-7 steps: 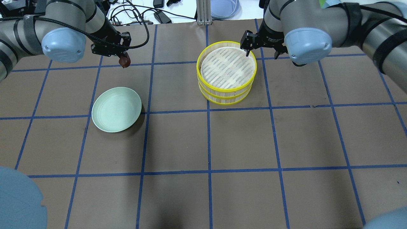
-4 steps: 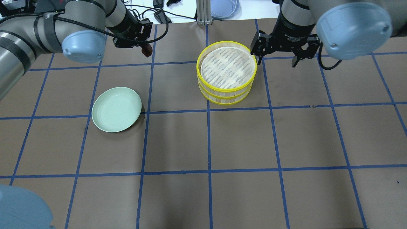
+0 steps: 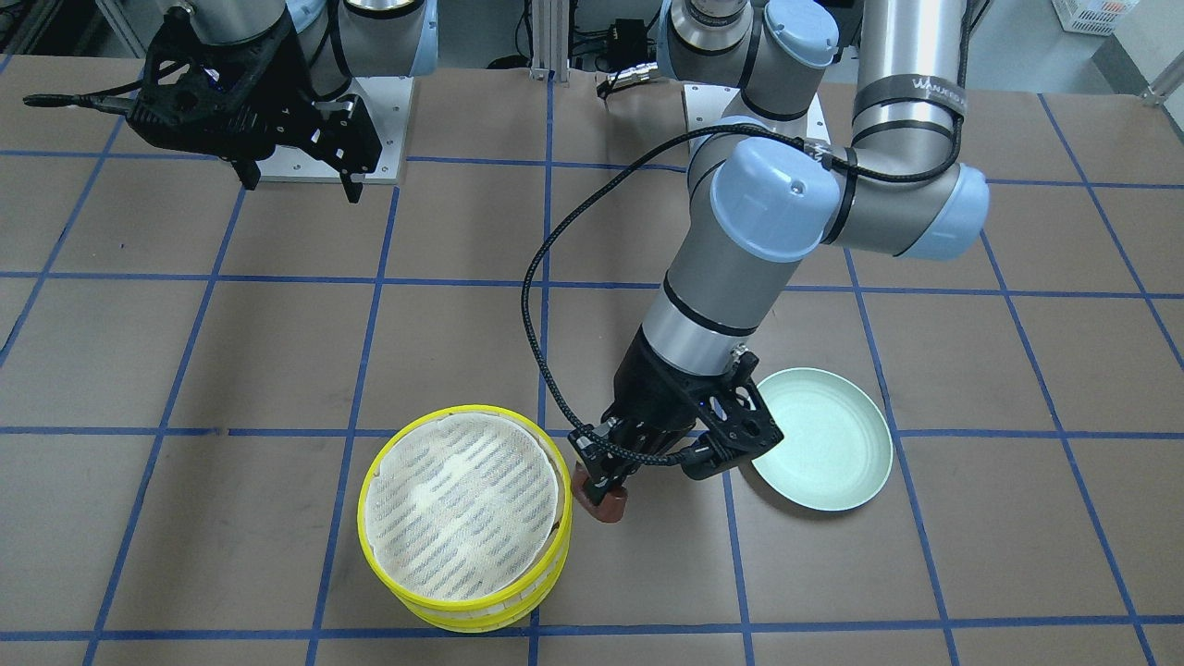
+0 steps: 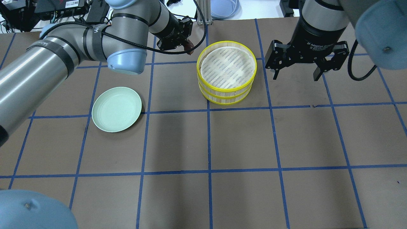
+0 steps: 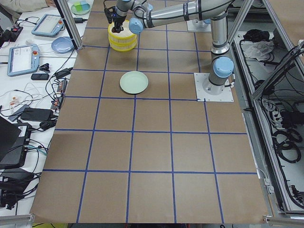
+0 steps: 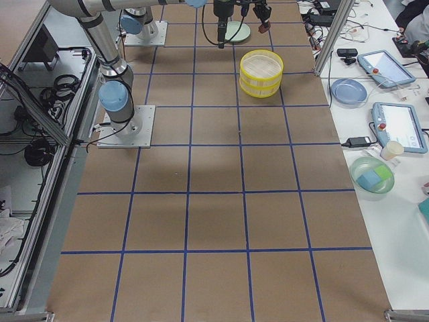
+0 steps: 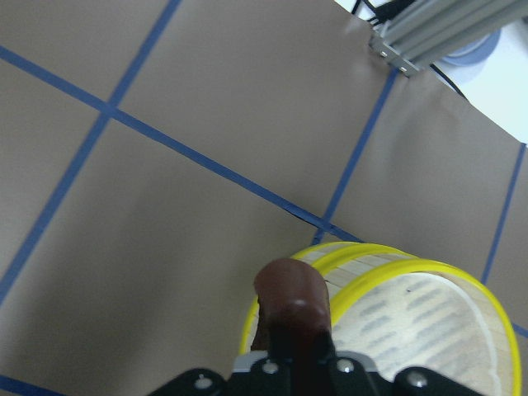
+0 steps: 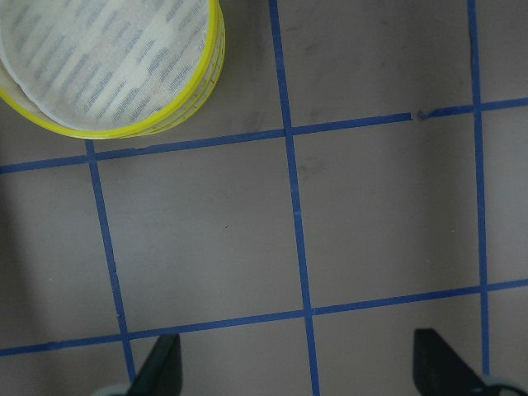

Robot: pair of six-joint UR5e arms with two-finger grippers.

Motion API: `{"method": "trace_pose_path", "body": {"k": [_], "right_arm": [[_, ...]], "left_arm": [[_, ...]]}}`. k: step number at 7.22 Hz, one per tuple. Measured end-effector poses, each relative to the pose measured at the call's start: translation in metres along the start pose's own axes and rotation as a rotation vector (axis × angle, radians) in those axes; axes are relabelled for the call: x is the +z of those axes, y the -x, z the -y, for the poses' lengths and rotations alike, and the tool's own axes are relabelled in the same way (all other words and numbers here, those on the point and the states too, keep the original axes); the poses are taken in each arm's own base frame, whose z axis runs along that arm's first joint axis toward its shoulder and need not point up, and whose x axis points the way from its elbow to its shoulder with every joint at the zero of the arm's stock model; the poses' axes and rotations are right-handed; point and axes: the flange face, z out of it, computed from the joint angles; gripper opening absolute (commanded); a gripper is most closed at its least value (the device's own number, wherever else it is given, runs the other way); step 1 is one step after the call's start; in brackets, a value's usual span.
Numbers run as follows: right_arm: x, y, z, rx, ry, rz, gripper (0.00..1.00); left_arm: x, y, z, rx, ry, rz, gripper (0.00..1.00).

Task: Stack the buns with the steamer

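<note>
The steamer (image 4: 226, 92) is two yellow-rimmed bamboo tiers stacked together, and its top white liner (image 3: 462, 504) is bare. My left gripper (image 4: 189, 47) is shut on the dark reddish-brown bun (image 3: 603, 504). It holds the bun in the air just beside the steamer's far-left rim. The left wrist view shows the bun (image 7: 290, 299) over the rim's edge. My right gripper (image 4: 295, 76) is open and empty, raised to the right of the steamer. It also shows in the front-facing view (image 3: 302, 185). The pale cream bun is hidden.
An empty mint-green plate (image 4: 116, 109) lies on the brown gridded table left of the steamer; it also shows in the front-facing view (image 3: 823, 453). Cables, tablets and bowls sit beyond the table's far edge (image 4: 222, 6).
My left gripper has carried the dark bun rightward, from far left of the steamer to its far-left rim. My right gripper has drawn away from the steamer's right rim, rightward.
</note>
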Motion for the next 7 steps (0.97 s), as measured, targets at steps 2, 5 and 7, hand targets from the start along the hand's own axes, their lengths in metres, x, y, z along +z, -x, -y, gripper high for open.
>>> {"method": "trace_pose_path", "body": {"k": [2,5,7], "right_arm": [[-0.006,0.002,0.013,-0.040,-0.037,0.006,1.00],[-0.004,0.007,0.034,-0.126,-0.044,0.008,1.00],[-0.001,0.008,0.036,-0.133,-0.040,0.010,1.00]], "left_arm": [[0.032,-0.008,-0.016,0.007,0.023,-0.015,0.29],[0.060,-0.007,-0.026,-0.018,0.050,0.000,1.00],[0.062,-0.007,-0.027,-0.060,0.056,0.004,1.00]]}}
